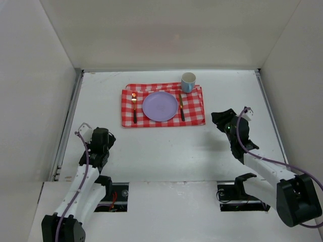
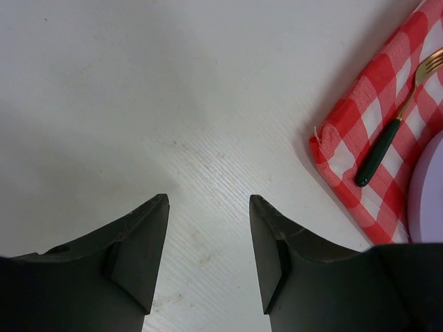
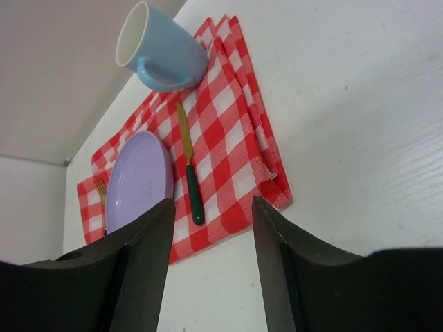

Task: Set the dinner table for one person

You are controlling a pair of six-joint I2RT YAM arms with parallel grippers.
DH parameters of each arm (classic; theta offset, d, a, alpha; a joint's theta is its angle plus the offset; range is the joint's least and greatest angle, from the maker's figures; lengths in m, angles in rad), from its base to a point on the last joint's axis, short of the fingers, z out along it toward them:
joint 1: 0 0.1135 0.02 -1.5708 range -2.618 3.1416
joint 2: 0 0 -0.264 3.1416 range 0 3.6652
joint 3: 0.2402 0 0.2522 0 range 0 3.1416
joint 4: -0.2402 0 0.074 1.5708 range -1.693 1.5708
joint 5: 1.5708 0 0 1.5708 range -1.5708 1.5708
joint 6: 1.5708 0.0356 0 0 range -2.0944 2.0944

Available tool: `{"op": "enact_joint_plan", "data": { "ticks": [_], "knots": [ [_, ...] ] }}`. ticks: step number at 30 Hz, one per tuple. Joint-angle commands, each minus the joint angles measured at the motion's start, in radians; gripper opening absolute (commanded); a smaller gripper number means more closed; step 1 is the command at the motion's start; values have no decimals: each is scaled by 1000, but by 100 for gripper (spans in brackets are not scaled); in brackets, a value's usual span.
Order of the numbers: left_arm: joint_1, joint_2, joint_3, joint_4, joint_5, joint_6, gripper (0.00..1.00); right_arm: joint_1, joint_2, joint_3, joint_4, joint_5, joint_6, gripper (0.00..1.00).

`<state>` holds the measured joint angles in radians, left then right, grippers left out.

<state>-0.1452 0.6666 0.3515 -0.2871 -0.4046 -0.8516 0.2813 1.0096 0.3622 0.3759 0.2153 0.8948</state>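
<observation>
Now, your white surface (image 1: 166,146) spans the view, with a red-checked cloth (image 1: 194,108) at its far middle. On the cloth, a lilac plate (image 1: 160,106) sits centred, with a fork (image 1: 134,108) to its left and a knife (image 1: 181,107) to its right. A blue mug (image 1: 188,82) seemingly stands on the cloth's far right corner. Nearer than the cloth, your left tool (image 2: 208,200) and right tool (image 3: 211,207) hover with jaws parted, holding nothing.
</observation>
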Motion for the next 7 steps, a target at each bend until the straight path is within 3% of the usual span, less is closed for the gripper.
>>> {"op": "enact_joint_plan", "data": {
  "ticks": [1, 7],
  "knots": [
    [11, 19, 7, 37, 24, 0, 46, -11, -2, -2, 72, -22, 9, 55],
    [-12, 94, 44, 72, 24, 11, 46, -11, 3, 3, 72, -31, 9, 55]
  ]
}}
